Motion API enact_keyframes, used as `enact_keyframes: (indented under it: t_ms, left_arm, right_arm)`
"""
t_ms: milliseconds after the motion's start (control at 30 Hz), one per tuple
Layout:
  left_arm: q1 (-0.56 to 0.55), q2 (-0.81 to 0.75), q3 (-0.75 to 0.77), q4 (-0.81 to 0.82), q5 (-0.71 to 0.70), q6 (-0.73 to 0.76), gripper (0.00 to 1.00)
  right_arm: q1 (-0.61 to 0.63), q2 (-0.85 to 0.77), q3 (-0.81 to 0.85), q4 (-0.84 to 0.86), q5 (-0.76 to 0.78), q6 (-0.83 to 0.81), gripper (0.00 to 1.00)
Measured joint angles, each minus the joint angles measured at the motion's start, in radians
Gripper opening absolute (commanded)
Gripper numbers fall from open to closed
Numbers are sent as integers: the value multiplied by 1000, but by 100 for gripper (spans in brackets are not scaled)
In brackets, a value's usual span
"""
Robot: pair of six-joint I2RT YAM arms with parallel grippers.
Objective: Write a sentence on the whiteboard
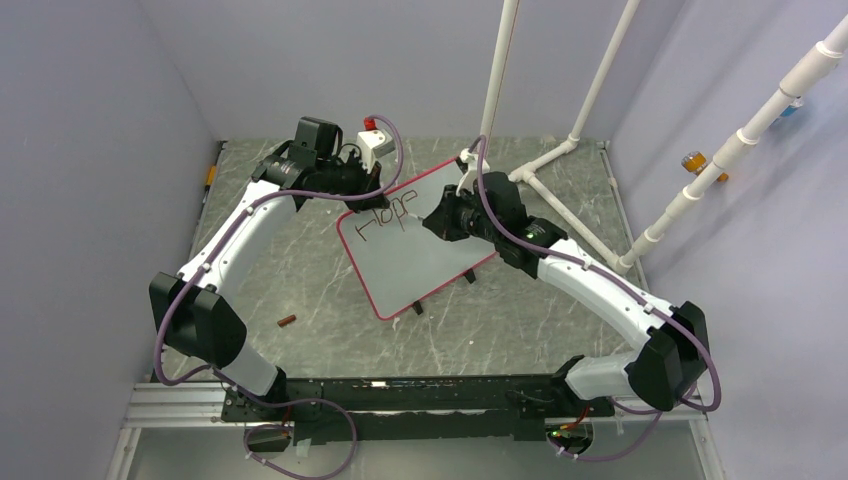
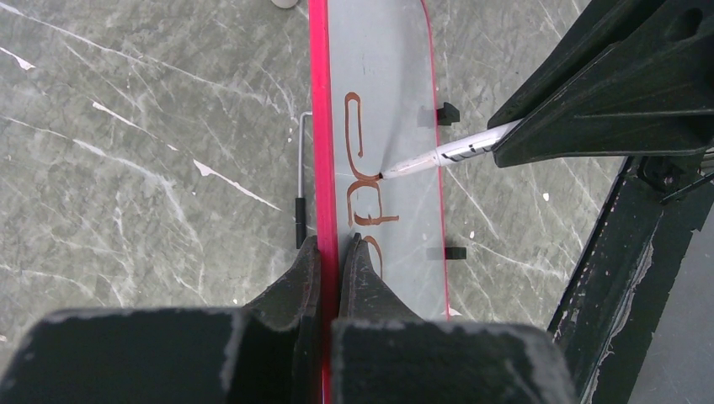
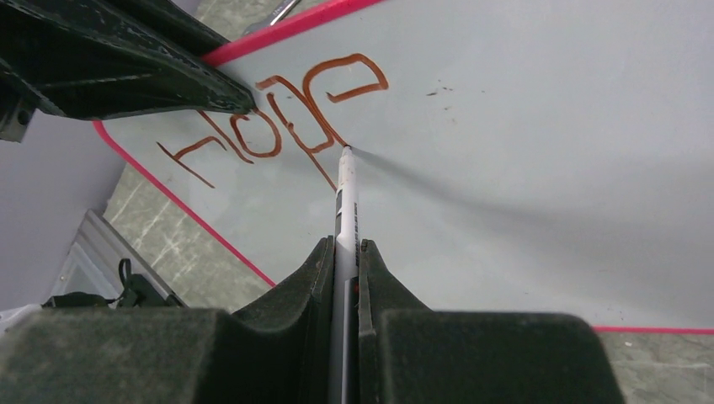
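On the desk (image 1: 290, 270) the board (image 1: 420, 262) sits in the middle, turned at a slant. The left hand (image 2: 337, 246) is clamped on its red edge. The right hand (image 3: 343, 248) squeezes a pen (image 3: 346, 189), and the tip touches the board right by the writing. The sentence (image 3: 278, 126) has only one word so far, "Hope". I think most of the job is left.

One high view, two close views
The top camera looks down from behind onto the whole table (image 1: 300, 270). Each wrist camera looks forward from its arm, very near. All three see the whiteboard (image 1: 420, 260).
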Motion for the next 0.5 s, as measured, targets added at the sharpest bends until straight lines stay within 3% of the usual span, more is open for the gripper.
enact_keyframes:
  t_ms: [500]
  left_arm:
    - [0,0,0,0,6,0,0]
  right_arm:
    - [-47,-17,33,-95,106,-53,0]
